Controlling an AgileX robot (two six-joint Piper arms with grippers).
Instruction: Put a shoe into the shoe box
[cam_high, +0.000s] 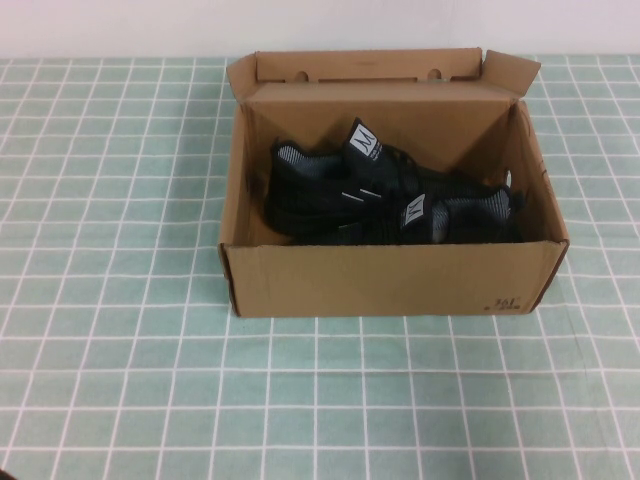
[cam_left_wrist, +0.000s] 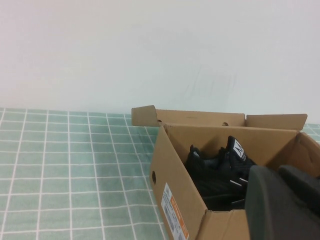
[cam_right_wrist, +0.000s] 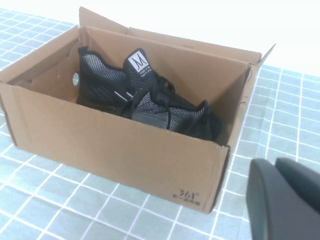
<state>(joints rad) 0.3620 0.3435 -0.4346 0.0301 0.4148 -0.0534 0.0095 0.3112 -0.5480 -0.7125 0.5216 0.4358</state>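
Observation:
The brown cardboard shoe box (cam_high: 390, 280) stands open in the middle of the table, its flap lid (cam_high: 370, 66) folded up at the back. Two black knit shoes lie inside it. One shoe (cam_high: 335, 175) lies toward the back left with its white tongue label up. The other shoe (cam_high: 465, 212) lies at the front right. The left gripper (cam_left_wrist: 277, 171) hangs shut and empty off the box's left end (cam_left_wrist: 172, 172), with a shoe (cam_left_wrist: 220, 167) in sight. The right gripper (cam_right_wrist: 274, 162) is shut and empty, off the box's front right corner (cam_right_wrist: 200, 170). Neither gripper shows in the high view.
The table is covered by a green cloth with a white grid (cam_high: 110, 250). A white wall (cam_left_wrist: 150, 50) runs behind the table. The box has small black print at its front right corner (cam_high: 508, 303).

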